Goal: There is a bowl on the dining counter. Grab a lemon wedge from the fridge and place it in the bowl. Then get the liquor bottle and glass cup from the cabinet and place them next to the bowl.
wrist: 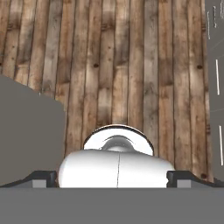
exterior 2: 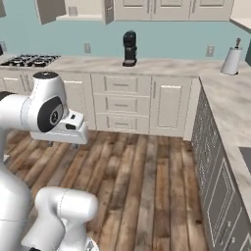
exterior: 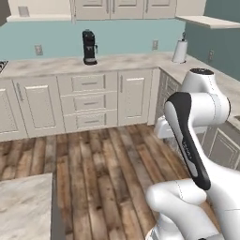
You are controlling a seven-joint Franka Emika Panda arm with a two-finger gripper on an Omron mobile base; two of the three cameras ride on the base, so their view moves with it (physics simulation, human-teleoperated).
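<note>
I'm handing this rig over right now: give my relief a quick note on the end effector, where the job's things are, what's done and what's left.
End effector: open and empty, pointing down at the wooden floor.
Surroundings: base faces the wall counter with cream drawers, black coffee machine and paper towel roll; upper cabinets above. A marble corner at lower left of the left base view is probably the dining counter.
Job's things: bowl, fridge, lemon wedge, liquor bottle and glass cup can't be located from these views.
Done: nothing can be confirmed.
Left: as far as these views tell, lemon wedge into bowl, then bottle and cup beside it.
</note>
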